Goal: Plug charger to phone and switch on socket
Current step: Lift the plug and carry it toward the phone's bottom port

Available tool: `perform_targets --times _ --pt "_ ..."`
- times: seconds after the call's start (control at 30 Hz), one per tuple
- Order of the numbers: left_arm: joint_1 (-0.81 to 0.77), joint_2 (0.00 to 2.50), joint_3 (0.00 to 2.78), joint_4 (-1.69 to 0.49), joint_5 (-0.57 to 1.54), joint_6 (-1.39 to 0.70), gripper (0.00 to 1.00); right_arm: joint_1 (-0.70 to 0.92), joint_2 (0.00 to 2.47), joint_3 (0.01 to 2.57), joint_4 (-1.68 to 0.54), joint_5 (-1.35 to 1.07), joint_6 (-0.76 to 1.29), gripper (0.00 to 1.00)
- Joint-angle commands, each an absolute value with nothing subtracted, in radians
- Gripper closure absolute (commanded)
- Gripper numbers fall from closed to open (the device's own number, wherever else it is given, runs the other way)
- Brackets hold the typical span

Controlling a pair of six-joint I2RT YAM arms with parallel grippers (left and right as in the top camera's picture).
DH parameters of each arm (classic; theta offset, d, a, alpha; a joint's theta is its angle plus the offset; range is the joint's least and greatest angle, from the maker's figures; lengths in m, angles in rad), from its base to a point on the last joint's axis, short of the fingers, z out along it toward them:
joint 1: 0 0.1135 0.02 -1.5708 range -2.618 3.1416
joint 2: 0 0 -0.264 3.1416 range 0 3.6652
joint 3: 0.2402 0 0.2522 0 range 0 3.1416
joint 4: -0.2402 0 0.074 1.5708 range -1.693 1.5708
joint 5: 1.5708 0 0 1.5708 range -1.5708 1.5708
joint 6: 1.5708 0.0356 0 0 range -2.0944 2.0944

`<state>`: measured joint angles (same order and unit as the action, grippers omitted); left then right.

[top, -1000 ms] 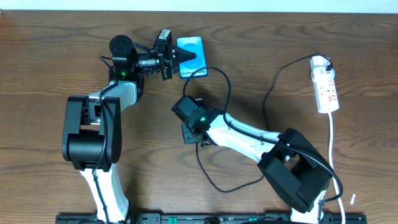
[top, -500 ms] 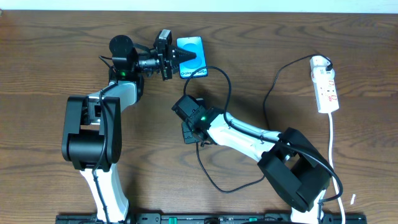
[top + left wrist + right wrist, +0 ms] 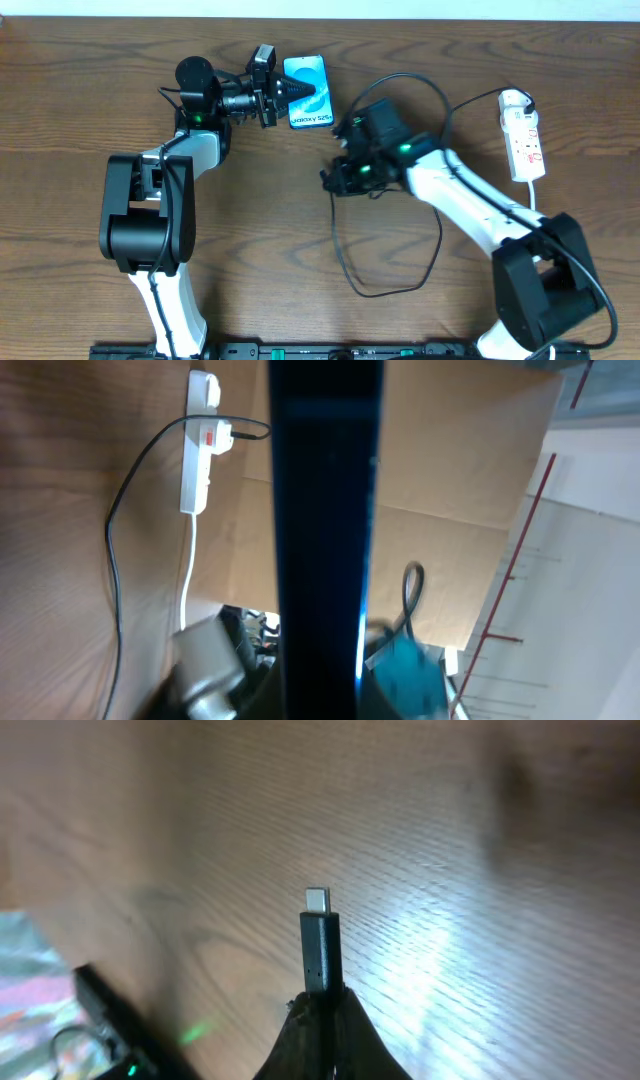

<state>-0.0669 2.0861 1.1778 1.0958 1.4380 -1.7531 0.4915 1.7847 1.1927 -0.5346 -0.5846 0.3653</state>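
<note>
Gripping the charger (image 3: pixel 318 952) by its small black plug, the right gripper (image 3: pixel 318 1008) has its two fingers pressed together on the plug body, with the silver connector tip poking straight out beyond them above the wooden table (image 3: pixel 80 100). Seen from overhead, that gripper sits near the middle of the table, just below and to the right of the phone (image 3: pixel 312 112) and not touching it. The thin black cable trails from it in a wide loop toward the near edge and arcs back up to the socket (image 3: pixel 524 135). Across from it, the left gripper (image 3: pixel 300 90) is clamped on the phone from the handset's left side, one dark finger lying across the bright blue screen. The phone sits near the far edge of the table, its lettering at the end nearer the robot. The left wrist camera shows the handset edge-on as a dark bar filling the centre of the view. The socket, a white power strip with red marks, lies by the right edge of the table, well apart from both grippers, its white cord (image 3: pixel 537 235) running down toward the near side.
</note>
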Motion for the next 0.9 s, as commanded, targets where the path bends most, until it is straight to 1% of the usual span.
perform_targets --times 0.0,0.17,0.23,0.27,0.3,0.4,0.63,0.77,0.87 --pt "-0.063 2.066 1.198 1.103 1.459 -1.647 0.93 0.417 1.755 1.089 -0.439 -0.838 0.221 0.99" --pt "-0.076 2.066 1.197 1.08 1.459 -1.535 0.93 0.34 1.75 0.92 -0.145 -1.068 0.205 0.99" --pt "-0.093 2.066 1.195 1.048 1.458 -1.453 0.93 0.321 1.75 0.854 0.008 -1.13 0.267 0.99" --pt "-0.099 2.066 1.195 1.035 1.456 -1.419 0.93 0.319 1.75 0.838 0.046 -1.13 0.289 0.99" --pt "-0.113 2.066 1.195 0.986 1.42 -1.356 0.93 0.316 1.75 0.796 0.173 -1.136 0.365 0.99" --pt "-0.115 2.066 1.195 0.944 1.359 -1.353 0.93 0.317 1.75 0.786 0.239 -1.135 0.416 0.99" --pt "-0.124 2.066 1.195 0.943 1.238 -1.35 0.93 0.315 1.75 0.785 0.372 -1.072 0.533 0.99" --pt "-0.126 2.066 1.195 0.943 1.184 -1.35 0.93 0.315 1.75 0.785 0.395 -1.071 0.573 0.99" --pt "-0.125 2.066 1.195 0.943 1.182 -1.339 0.93 0.308 1.75 0.785 0.421 -1.071 0.607 0.99"
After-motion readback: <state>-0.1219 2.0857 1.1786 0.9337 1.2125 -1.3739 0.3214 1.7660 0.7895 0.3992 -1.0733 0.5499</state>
